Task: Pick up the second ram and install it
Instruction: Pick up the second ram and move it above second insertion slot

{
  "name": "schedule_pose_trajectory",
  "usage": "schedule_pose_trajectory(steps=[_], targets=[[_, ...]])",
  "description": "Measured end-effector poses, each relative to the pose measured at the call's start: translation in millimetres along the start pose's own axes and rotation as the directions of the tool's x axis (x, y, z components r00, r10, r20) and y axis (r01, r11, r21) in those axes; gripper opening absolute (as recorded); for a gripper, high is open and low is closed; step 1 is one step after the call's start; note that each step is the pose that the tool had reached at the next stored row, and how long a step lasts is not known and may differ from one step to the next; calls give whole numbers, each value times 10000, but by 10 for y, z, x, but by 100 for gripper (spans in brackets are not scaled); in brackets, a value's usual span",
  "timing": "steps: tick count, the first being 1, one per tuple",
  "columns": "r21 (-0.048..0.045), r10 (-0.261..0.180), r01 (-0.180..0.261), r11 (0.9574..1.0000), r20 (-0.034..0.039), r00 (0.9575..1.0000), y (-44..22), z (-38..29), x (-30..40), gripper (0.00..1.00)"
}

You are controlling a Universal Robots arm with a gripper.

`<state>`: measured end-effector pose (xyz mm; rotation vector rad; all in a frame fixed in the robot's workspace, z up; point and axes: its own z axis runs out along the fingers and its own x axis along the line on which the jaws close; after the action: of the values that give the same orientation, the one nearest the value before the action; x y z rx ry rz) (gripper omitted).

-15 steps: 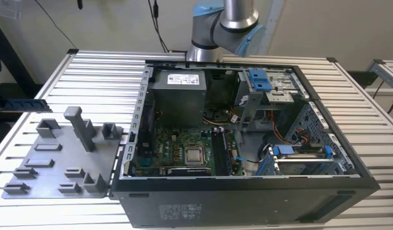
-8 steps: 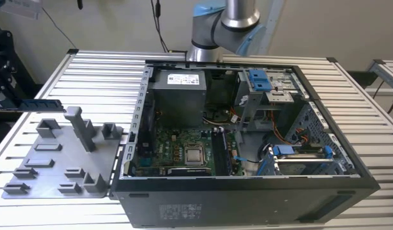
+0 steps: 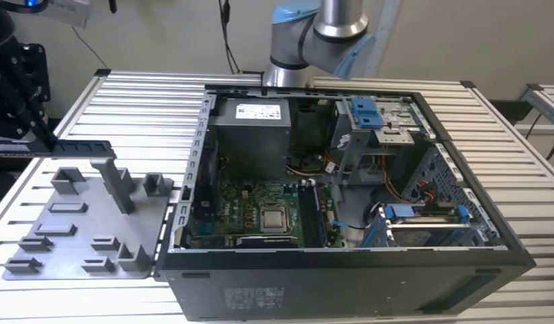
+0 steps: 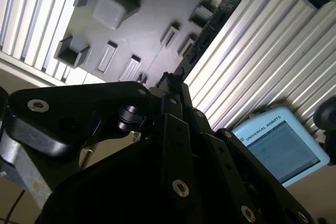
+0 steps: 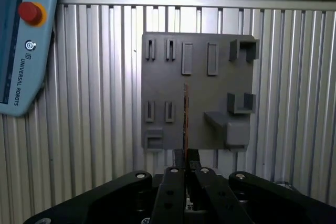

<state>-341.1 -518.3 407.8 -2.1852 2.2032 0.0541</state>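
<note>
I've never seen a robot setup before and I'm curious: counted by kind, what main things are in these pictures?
Computer case: 1
Grey tray: 1
Ram, held in the jaws: 1
Pendant: 1
Total: 4

Bright even light; glare on slatted table (image 5: 94, 77); computer case (image 3: 349, 283) interior shadowed.

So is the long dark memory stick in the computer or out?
Out: the gripper holds the memory stick over the grey tray, outside the black computer case.
</note>
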Motion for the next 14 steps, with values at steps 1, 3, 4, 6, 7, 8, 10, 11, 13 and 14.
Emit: schedule_pose_trajectory(steps=[1,3,4,6,7,8,10,11,13,14], targets=[[-1,0,0,10000,0,10000,-36,0,0,14],[-3,0,0,10000,0,10000,-108,0,-1,14],[-5,0,0,10000,-1,10000,-144,0,-1,14],[-6,0,0,10000,0,10000,-213,1,-2,14],[-7,0,0,10000,0,10000,-247,1,-2,14],[-8,0,0,10000,0,10000,-282,1,-2,14],[-10,1,-1,10000,-1,10000,-353,1,-3,14],[-11,1,-1,10000,-1,10000,-386,1,-3,14],[-12,0,0,10000,-1,10000,-453,1,-3,14],[-13,0,0,10000,0,10000,-489,2,-4,14]])
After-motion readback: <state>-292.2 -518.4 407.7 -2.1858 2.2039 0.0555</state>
